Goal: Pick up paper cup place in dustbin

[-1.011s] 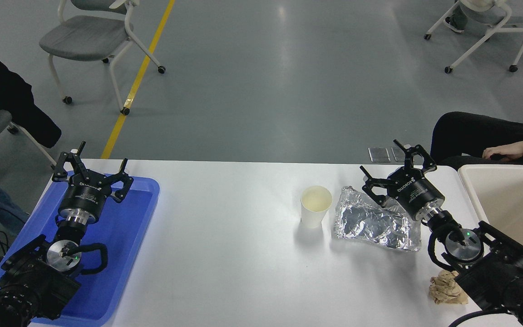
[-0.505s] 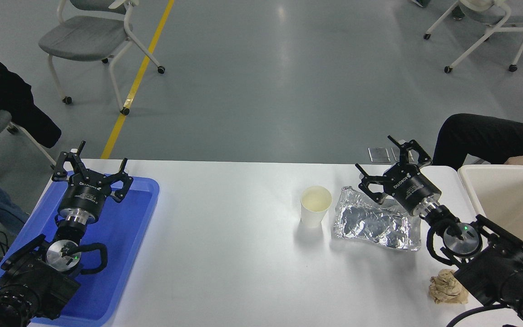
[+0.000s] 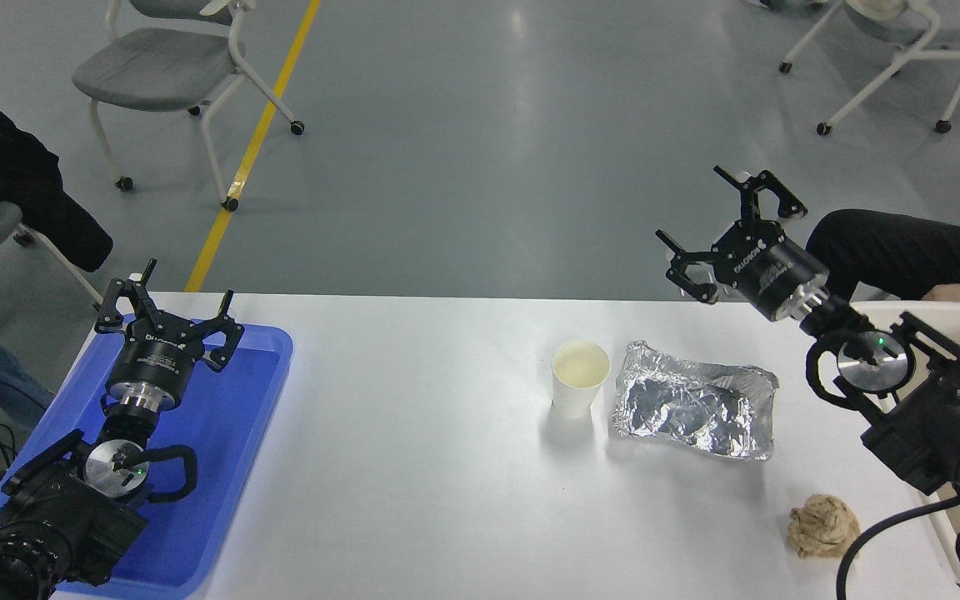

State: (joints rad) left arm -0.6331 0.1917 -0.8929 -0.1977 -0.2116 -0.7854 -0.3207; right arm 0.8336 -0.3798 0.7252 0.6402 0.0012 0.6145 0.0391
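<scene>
Two black robot arms frame a white table (image 3: 447, 467), and one small white paper cup (image 3: 580, 377) stands upright right of the frame's centre, open mouth up, held by nothing. Just to its right, close enough that a gap is hard to confirm, lies a sheet of crumpled silver foil (image 3: 695, 410). That closeness is the main hazard, in my judgement: a finger coming down on the cup's right side could catch the foil, drag it along, or pinch it together with the cup. The cup also looks light and thin-walled, so a sideways nudge could tip it over and a hard squeeze could crush it. The dustbin (image 3: 951, 310), cream-beige, shows only as a strip at the right edge of the frame, mostly hidden behind the right arm, so how much room there is for a drop cannot be told. The right gripper (image 3: 718, 232) hovers in the upper right, well apart from the cup and above the table's far edge, fingers spread wide and holding nothing, its wrist slanting up and to the left from the arm at the right edge. The left gripper (image 3: 169, 310) sits parked at the lower left over a blue tray (image 3: 255, 400), fingers spread and empty. A crumpled brown paper ball (image 3: 822, 525) lies at lower right.
</scene>
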